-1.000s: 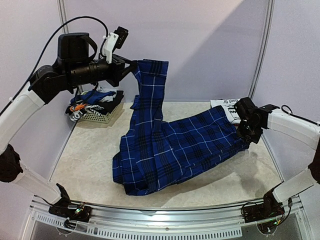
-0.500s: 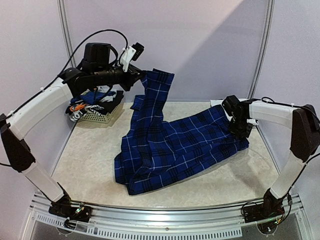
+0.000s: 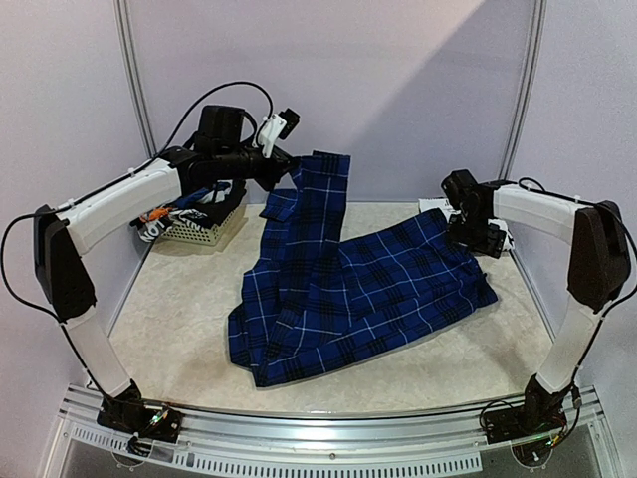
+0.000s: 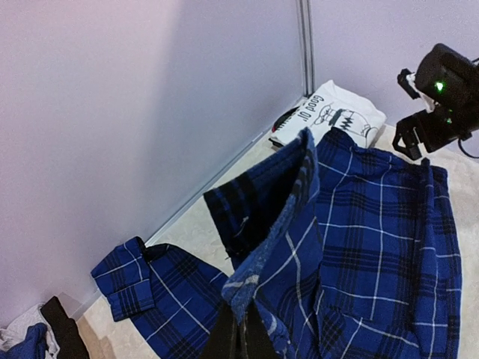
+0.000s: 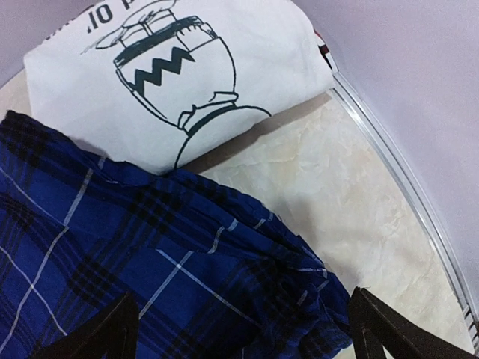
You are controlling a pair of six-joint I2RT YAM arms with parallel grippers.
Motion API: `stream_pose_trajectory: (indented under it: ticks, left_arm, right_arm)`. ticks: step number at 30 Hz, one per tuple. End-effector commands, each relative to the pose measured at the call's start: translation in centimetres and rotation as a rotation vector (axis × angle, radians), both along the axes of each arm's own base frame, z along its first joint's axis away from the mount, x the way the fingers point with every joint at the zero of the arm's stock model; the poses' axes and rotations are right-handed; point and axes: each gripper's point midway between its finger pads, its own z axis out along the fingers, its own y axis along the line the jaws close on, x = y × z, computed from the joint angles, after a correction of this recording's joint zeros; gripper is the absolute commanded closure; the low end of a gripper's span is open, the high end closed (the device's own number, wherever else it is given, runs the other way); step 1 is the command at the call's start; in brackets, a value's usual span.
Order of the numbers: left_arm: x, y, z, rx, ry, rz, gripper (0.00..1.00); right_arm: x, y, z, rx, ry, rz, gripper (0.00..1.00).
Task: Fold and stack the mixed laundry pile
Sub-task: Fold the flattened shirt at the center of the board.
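Much of the grip is out of sight: from overhead, the left gripper (image 3: 286, 169) meets raised cloth that masks its tips, and its wrist camera crops the fingers (image 4: 241, 338) at the frame's lower edge, pinched tight on a fold of the plaid shirt (image 3: 368, 289). The right arm covers most of a folded white T-shirt (image 5: 187, 67) at the far right. A second earlier the right gripper (image 3: 483, 242) was clamped on the shirt's right edge; it now hangs above it, jaws spread wide and empty. The left arm has moved lower and to the right. The blue-and-black shirt sprawls rumpled across the table (image 3: 179, 309), one end lifted, beside a basket (image 3: 204, 232) of mixed garments (image 3: 189, 202)
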Motion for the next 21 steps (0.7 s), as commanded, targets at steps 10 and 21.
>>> stream_pose_trajectory:
  ticks: [10,21]
  left_arm:
    - [-2.0,1.3,0.8,-0.092,0.056,0.068,1.0]
    - [-7.7,-3.6,2.8,-0.142,0.14,0.037,1.0]
  right_arm:
    - [-8.5,12.9,-0.1,0.314,-0.053,0.716,0.18]
    - [-8.3,10.7,-8.1,0.285,0.091,0.599,0.27]
